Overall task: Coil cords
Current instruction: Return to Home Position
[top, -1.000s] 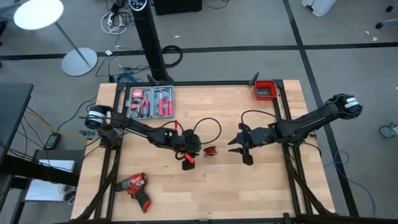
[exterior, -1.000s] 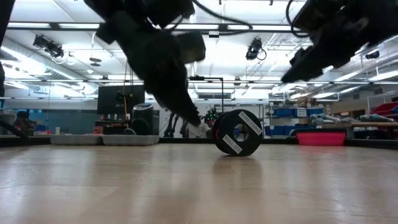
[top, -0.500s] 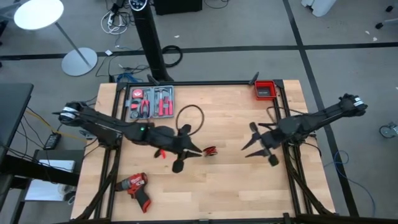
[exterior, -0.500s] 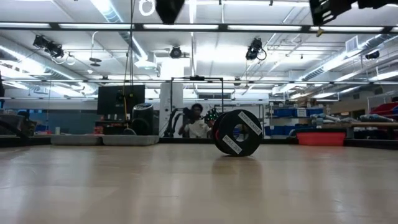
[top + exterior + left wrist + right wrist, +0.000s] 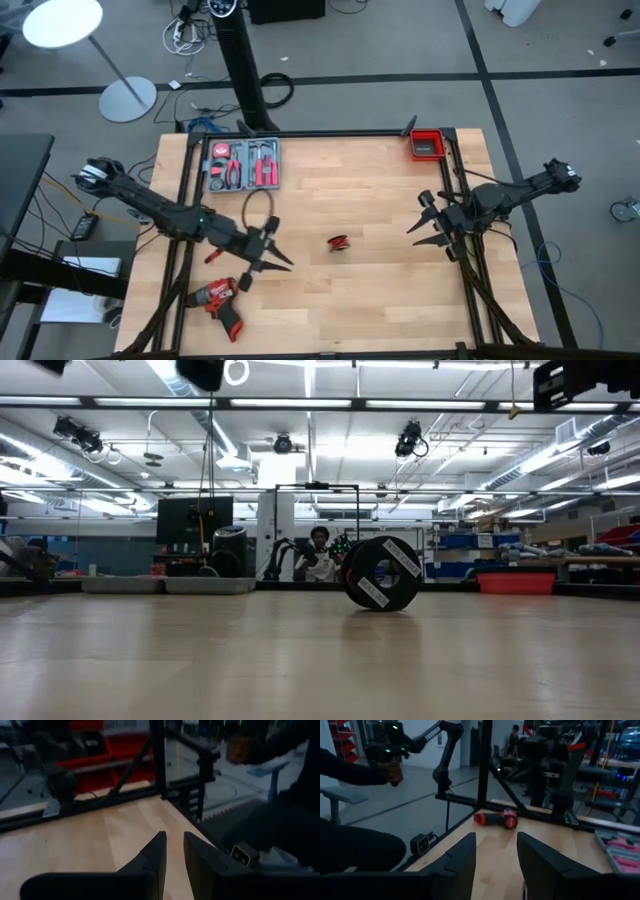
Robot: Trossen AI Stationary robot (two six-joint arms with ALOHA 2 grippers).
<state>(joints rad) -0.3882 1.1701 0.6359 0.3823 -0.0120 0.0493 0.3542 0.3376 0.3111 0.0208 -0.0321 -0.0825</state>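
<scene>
- The red wire (image 5: 339, 242) looks wound onto the black spool (image 5: 383, 573). I see no loose red tail trailing across the surface (image 5: 380, 290), so I judge that cord done.
- The spool stands on its edge near the middle of the surface, well apart from both arms.
- I cannot pick out the black cable lying anywhere. A dark loop sits beside the left arm (image 5: 170, 215), but I cannot tell whether it is that cord or the arm's own lead, so that half of the job is unconfirmed.
- The left jaws hover near the drill (image 5: 222, 300) on the left side. They are slightly parted, with a narrow gap between the fingers (image 5: 152, 857), and they hold and touch nothing.
- The right jaws hang at the right edge of the surface, spread wider, with bare wood showing between the fingers (image 5: 462, 857). They are empty too.
- With both arms lifted off the work, I read this as parking rather than more winding.
</scene>
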